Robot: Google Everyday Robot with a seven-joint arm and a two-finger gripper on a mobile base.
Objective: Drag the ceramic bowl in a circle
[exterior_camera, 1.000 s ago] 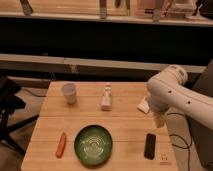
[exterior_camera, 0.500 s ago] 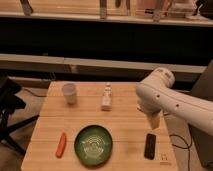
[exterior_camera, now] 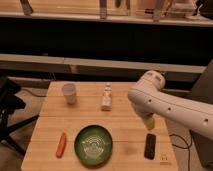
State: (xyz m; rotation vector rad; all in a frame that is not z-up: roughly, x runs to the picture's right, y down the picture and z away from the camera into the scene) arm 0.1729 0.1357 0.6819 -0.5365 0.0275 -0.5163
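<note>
The ceramic bowl point(exterior_camera: 93, 145) is wide, round and dark green with pale rings inside. It sits on the wooden table point(exterior_camera: 50, 120) near the front edge, a little left of centre. The white arm reaches in from the right. My gripper point(exterior_camera: 149, 123) hangs below the arm's bend, above the right part of the table. It is to the right of the bowl and farther back, well apart from it, and mostly hidden by the arm.
A small white cup point(exterior_camera: 69, 93) stands at the back left. A pale bottle point(exterior_camera: 106, 97) stands at the back centre. An orange carrot-like item point(exterior_camera: 61, 144) lies left of the bowl. A black flat object point(exterior_camera: 150, 146) lies at the right front.
The arm has swung leftward over the table, bringing its bend and the gripper closer to the middle. The bowl and the other items have not moved.
</note>
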